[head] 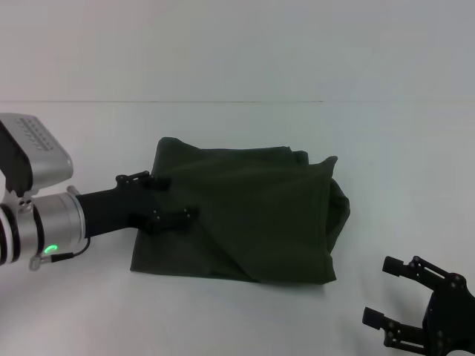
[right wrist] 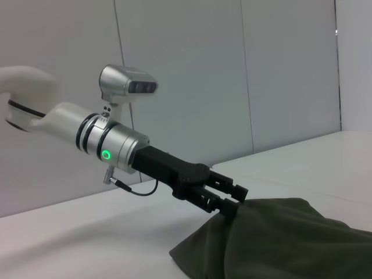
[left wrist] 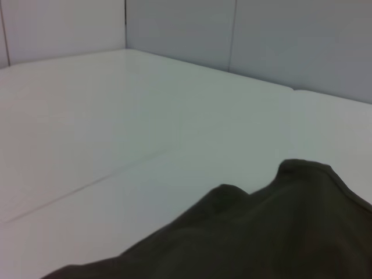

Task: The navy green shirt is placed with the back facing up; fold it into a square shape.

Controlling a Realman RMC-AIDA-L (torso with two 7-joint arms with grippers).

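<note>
The navy green shirt (head: pixel 252 211) lies in the middle of the white table as a rough, wrinkled rectangle, with a diagonal fold across it and a bunched right edge. No lettering shows. My left gripper (head: pixel 174 196) is at the shirt's left edge, open, with its two fingers spread over the cloth. The right wrist view shows that gripper (right wrist: pixel 234 197) with its fingertips at the raised edge of the shirt (right wrist: pixel 279 241). In the left wrist view only the shirt (left wrist: pixel 279 232), the table and wall panels show. My right gripper (head: pixel 380 291) hangs open near the front right, away from the cloth.
The white table (head: pixel 237 311) runs on all around the shirt. Pale wall panels (left wrist: pixel 232 35) rise behind the table's far edge. No other objects are in view.
</note>
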